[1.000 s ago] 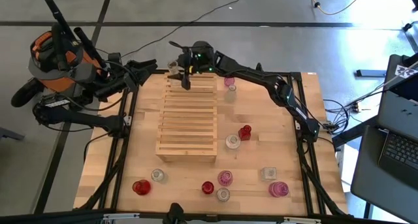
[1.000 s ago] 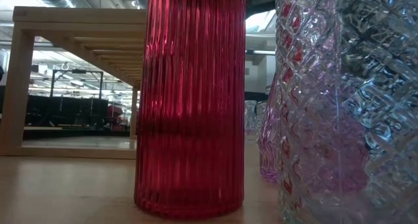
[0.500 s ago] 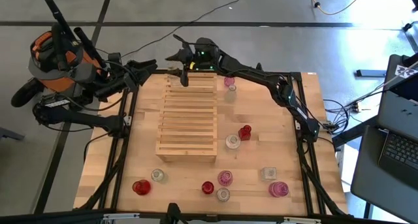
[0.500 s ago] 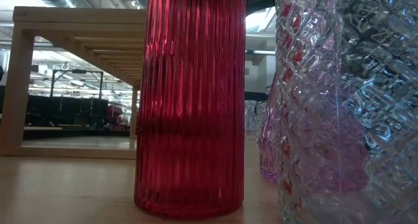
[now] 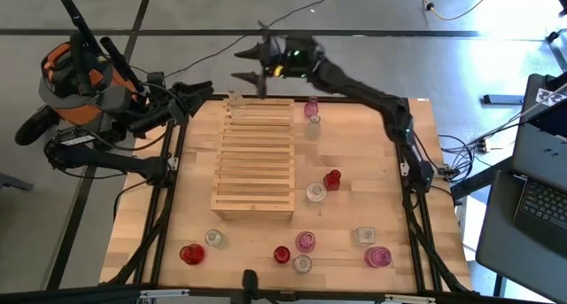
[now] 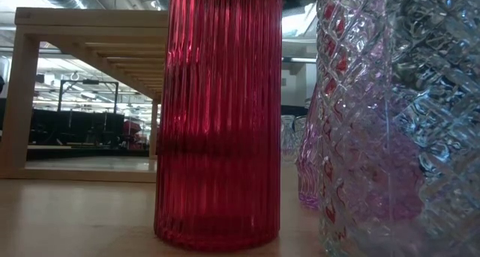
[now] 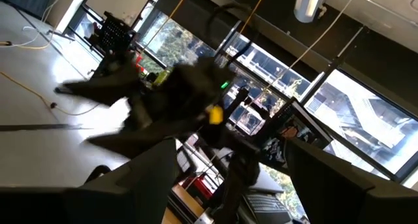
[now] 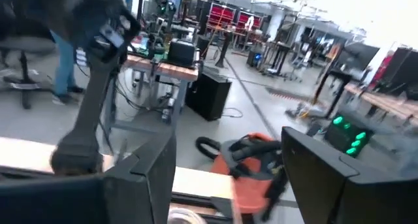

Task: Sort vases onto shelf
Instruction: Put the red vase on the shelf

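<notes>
The shelf (image 5: 255, 158) is a pale slatted rack lying along the table's middle-left. One clear vase (image 5: 236, 98) stands on its far end, and its rim (image 8: 186, 216) also shows in the right wrist view. The other vases stand on the tabletop: a pink one (image 5: 311, 109) by the far edge, a red one (image 5: 332, 179) and a clear one (image 5: 315, 192) right of the rack, and several along the near edge. My right gripper (image 5: 239, 65) hovers open beyond the rack's far end, touching nothing. My left gripper (image 5: 202, 91) waits open at the far-left corner.
In the low view a red ribbed vase (image 6: 217, 115) and a cut-glass vase (image 6: 390, 122) stand close in front of the camera, with the rack (image 6: 90, 92) behind. An orange machine (image 5: 75, 82) sits off the table's far-left corner. Bare tabletop (image 5: 363, 162) lies right of the rack.
My right gripper has moved from just above the rack's far end up and away past the table's far edge, turning as it went. The clear vase has stayed standing on the rack's far end.
</notes>
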